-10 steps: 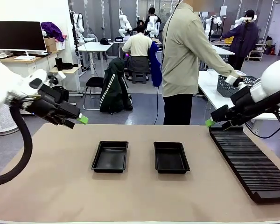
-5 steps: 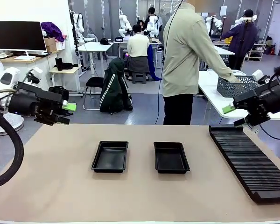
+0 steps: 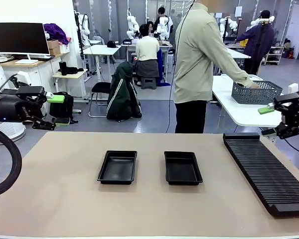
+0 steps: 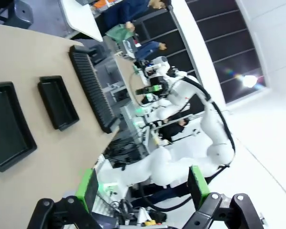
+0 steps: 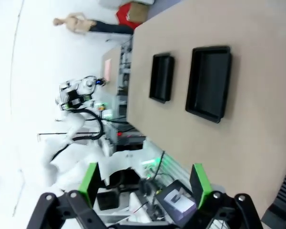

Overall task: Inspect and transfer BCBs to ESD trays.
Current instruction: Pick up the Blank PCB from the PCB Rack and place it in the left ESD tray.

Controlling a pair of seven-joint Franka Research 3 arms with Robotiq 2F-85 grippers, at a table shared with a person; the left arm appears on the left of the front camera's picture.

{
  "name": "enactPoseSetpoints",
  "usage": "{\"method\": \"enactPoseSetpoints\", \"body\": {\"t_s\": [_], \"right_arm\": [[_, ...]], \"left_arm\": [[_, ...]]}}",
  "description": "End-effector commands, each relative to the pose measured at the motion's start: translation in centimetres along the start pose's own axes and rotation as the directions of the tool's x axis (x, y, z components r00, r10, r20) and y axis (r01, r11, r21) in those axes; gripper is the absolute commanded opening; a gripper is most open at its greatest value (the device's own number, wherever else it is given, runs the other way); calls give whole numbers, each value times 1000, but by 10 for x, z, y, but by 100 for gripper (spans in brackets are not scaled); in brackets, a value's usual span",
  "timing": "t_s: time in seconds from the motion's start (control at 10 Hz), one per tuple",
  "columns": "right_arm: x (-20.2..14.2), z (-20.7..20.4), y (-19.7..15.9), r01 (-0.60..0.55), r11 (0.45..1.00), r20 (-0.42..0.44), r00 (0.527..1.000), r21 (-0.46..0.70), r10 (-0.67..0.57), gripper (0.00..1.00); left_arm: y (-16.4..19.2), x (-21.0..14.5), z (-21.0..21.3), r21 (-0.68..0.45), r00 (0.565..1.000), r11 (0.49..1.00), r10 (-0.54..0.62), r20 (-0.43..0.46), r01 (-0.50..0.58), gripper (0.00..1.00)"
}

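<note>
The left gripper (image 3: 58, 109) hangs with fingers spread wide above the desk's (image 3: 65, 199) left edge. The right gripper (image 3: 267, 122), equally spread, hovers over the black slotted rack's (image 3: 264, 172) far end. Between them, the left ESD tray (image 3: 117, 167) and right ESD tray (image 3: 183, 168) lie side by side mid-desk, slightly apart.

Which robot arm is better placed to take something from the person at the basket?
Probably the right gripper: open, it hovers near the wire basket the person's hand reaches into; the left gripper is across the table.
</note>
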State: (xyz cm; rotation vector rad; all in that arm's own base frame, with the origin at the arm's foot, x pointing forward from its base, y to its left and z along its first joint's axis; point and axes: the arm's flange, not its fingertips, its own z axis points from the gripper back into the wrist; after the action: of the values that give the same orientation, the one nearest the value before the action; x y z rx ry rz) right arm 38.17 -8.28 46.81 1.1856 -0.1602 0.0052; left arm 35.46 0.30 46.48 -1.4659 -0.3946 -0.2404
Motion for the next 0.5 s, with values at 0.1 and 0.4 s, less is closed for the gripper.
{"method": "enactPoseSetpoints", "body": {"t_s": [0.1, 0.4], "right_arm": [[18, 36, -21, 33, 988, -87, 996, 153, -20, 100], [21, 69, -42, 62, 964, -111, 993, 259, -34, 100]], "left_arm": [[12, 8, 14, -72, 999, 996, 47, 7, -47, 100], [20, 6, 35, -57, 997, 996, 73, -31, -75, 100]]}}
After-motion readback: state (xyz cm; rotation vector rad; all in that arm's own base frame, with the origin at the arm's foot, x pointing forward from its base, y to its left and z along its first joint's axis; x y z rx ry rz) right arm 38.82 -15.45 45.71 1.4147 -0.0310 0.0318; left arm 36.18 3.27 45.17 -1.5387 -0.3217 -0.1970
